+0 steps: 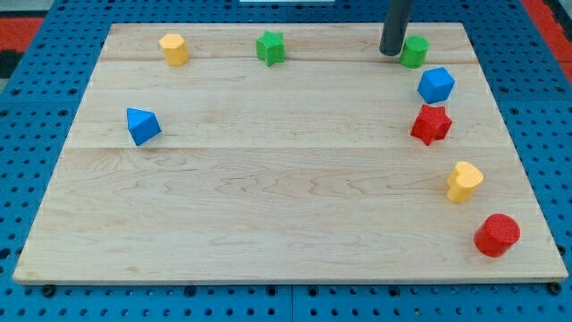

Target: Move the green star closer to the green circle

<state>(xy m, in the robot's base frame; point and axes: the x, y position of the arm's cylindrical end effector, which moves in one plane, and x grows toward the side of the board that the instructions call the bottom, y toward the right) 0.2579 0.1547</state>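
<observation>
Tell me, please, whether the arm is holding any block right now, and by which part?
Nothing is held. My tip is a plain rod that only pushes; it stands just to the view's left of the green circle, close against it. The green star lies apart.

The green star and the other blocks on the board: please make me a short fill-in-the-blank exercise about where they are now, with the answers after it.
1. My tip stands just to the view's ____ of the green circle.
2. The green star lies between the green circle and a ____ block near the view's top.
3. The block nearest the view's bottom right corner of the board is the ____ cylinder.

Answers: left; yellow; red
</observation>
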